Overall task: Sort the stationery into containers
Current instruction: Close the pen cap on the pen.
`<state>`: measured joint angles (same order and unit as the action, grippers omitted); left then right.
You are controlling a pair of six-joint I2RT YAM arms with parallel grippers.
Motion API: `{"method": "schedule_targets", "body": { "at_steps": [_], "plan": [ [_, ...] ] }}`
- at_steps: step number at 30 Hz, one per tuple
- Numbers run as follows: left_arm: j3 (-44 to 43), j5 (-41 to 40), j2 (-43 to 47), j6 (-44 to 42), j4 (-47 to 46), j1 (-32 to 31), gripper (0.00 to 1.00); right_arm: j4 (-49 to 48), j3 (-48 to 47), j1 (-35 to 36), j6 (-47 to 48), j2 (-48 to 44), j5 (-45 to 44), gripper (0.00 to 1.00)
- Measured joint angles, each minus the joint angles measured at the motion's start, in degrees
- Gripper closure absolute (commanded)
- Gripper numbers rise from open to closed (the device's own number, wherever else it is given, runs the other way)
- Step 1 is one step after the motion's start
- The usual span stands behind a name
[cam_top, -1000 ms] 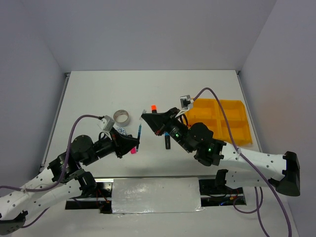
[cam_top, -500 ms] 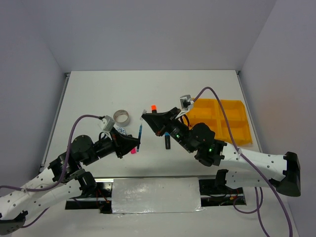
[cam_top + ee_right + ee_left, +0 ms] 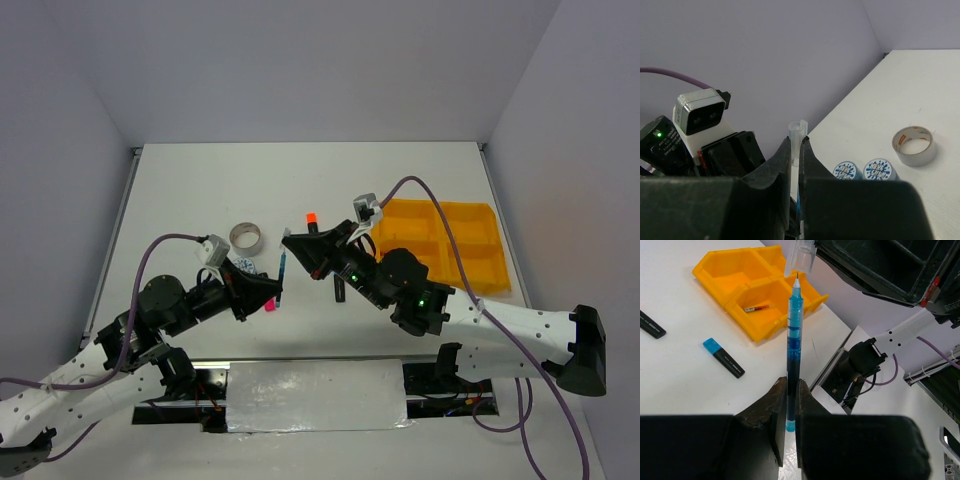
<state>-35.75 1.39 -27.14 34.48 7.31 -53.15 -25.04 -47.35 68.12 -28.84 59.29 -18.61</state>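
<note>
My left gripper (image 3: 788, 382) is shut on a thin blue pen (image 3: 793, 340) and holds it off the table, bare tip pointing away. My right gripper (image 3: 795, 140) is shut on a clear pen cap (image 3: 798, 131). The cap (image 3: 801, 255) hangs just beyond the pen tip. From above, the two grippers (image 3: 268, 290) (image 3: 290, 243) meet mid-table with the pen (image 3: 283, 268) between them. The yellow-orange tray (image 3: 480, 250) sits at the right, and a red pen (image 3: 756, 308) lies in one compartment. The grey tape ring (image 3: 245, 238) and two blue-white tubs (image 3: 880, 169) lie at the left.
An orange-capped highlighter (image 3: 311, 220) lies behind the right gripper. A blue-capped highlighter (image 3: 723, 357) lies on the table near the tray. A pink-capped highlighter (image 3: 270, 305) lies under the left gripper.
My right gripper has shifted slightly left with the cap, closer to the pen tip. The left gripper has hardly moved.
</note>
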Motion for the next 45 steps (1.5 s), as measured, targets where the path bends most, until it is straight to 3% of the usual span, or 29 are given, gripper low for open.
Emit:
{"method": "schedule_targets", "body": {
  "at_steps": [45],
  "plan": [
    [-0.15, -2.49, 1.49, -1.40, 1.81, -0.02, 0.95, 3.50, -1.51, -1.25, 1.64, 1.29, 4.24, 1.00]
  ]
}}
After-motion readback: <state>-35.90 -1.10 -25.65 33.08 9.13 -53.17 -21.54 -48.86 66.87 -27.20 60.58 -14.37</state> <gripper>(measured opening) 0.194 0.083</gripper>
